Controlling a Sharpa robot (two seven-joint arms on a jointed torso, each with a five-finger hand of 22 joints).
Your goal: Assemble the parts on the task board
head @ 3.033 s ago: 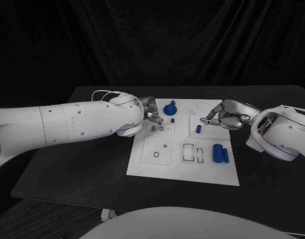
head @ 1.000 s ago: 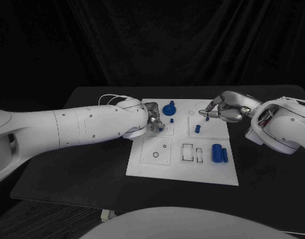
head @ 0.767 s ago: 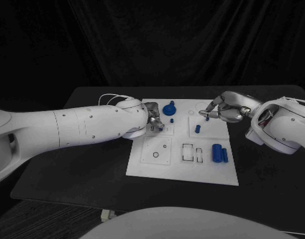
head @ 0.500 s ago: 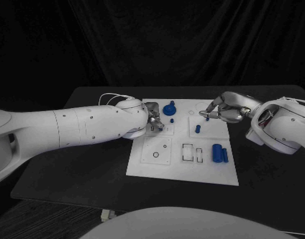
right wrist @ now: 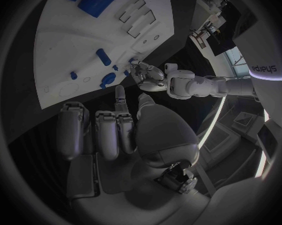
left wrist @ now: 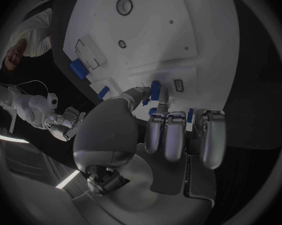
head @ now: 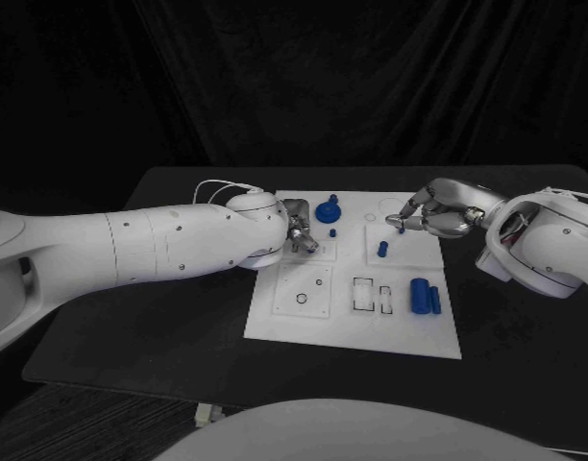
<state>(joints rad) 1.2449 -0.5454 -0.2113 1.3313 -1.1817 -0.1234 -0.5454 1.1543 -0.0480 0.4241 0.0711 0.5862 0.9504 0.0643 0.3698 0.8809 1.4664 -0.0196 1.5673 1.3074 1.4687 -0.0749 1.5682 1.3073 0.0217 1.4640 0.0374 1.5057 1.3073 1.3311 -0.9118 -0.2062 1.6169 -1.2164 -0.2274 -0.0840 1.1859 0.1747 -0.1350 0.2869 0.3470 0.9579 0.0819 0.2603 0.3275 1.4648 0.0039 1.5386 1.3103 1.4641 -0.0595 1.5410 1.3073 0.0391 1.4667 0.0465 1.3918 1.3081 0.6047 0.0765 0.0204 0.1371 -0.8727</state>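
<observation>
My left hand (head: 294, 233) sits low over the far left part of the flat white rectangular task board (head: 325, 317), fingers curled in; in my left wrist view a small blue peg (left wrist: 155, 90) shows pinched between my thumb and a fingertip, right above the board's surface. Just beyond the fingers of this hand, toward the board's far edge, stands the round blue knob-shaped part (head: 329, 210), and beside my fingertips a short blue pin (head: 333, 232) stands upright in the board. My right hand (head: 432, 216) hovers over the far right part of the board with its fingers bent inward; something small and blue (head: 398, 228) shows at the fingertips, though I cannot tell whether I actually hold it. Just below and inward of that hand another short blue pin (head: 381, 249) stands in the board. Nearer my body than the right hand, two blue cylinders lie side by side on the board, a thick one (head: 419, 296) and a thin one (head: 435, 301), just beside a pair of rectangular slots (head: 373, 294). On my left hand's near side is a square recessed panel with a round hole (head: 304, 290).
</observation>
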